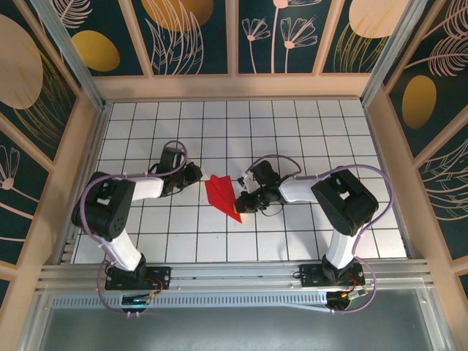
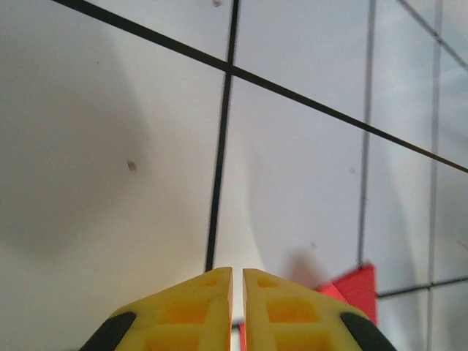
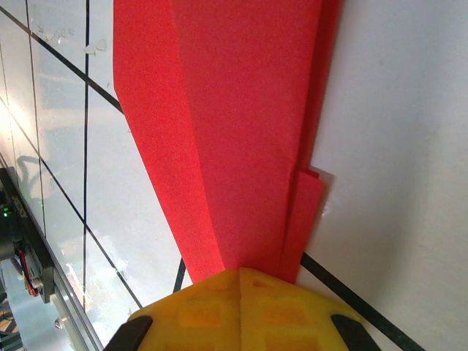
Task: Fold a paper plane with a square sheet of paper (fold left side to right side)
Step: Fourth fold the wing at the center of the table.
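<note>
Creasing stage, we judge: right gripper pinches the paper plane. Left gripper, slightly open and empty at its 10 o'clock, should press next.

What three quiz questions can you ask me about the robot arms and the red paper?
1. True or false: the right end effector is shut on the red paper.
2. Pick one. The paper is now: A) a flat open square, B) folded into a narrow pointed shape, C) crumpled into a ball.
3. Short answer: what colour are the fingers of the left end effector?

Key: 1 true; 2 B; 3 yellow.
</note>
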Controlling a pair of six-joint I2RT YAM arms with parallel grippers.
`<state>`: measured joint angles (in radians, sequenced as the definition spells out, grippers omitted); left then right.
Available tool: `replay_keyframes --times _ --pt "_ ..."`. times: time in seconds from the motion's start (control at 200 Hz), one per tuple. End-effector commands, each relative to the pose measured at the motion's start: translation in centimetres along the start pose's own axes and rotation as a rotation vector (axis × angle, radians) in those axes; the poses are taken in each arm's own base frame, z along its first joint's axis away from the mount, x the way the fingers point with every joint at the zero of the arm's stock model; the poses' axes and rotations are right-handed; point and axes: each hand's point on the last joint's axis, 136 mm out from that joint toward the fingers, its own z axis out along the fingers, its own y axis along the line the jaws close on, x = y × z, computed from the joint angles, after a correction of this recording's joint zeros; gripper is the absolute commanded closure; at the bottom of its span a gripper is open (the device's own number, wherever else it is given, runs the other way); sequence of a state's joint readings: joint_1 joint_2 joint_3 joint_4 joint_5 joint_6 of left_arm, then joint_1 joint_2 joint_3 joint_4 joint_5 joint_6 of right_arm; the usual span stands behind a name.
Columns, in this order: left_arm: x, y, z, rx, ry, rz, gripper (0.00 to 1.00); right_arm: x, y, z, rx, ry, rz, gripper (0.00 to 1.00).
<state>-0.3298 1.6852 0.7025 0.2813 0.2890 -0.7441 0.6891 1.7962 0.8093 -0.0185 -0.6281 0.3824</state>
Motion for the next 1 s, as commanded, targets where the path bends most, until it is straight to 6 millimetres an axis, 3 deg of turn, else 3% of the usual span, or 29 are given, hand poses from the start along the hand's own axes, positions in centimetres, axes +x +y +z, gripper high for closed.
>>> replay_keyframes --times 0.0,0.2,0.44,0.621,0.991 --pt "0.7 -3.1 -1.6 0.134 -0.012 0.056 0.88 7.5 -7.9 0.7 0.310 0.196 0.181 1.00" --pt "4.9 -7.1 -0.9 0.237 0.078 0.104 0.89 7.7 -8.2 0.8 0.319 0.199 0.189 1.00" --pt "5.2 -7.3 1.0 0.237 0.097 0.099 0.88 8.0 -8.7 0.8 0.343 0.210 0.188 1.00" --pt "5.5 -4.9 2.9 0.123 0.115 0.119 0.88 7.9 -8.7 0.8 0.347 0.210 0.188 1.00" --pt "5.2 -1.2 3.9 -0.026 0.083 0.112 0.87 8.5 -9.3 0.5 0.379 0.231 0.184 1.00"
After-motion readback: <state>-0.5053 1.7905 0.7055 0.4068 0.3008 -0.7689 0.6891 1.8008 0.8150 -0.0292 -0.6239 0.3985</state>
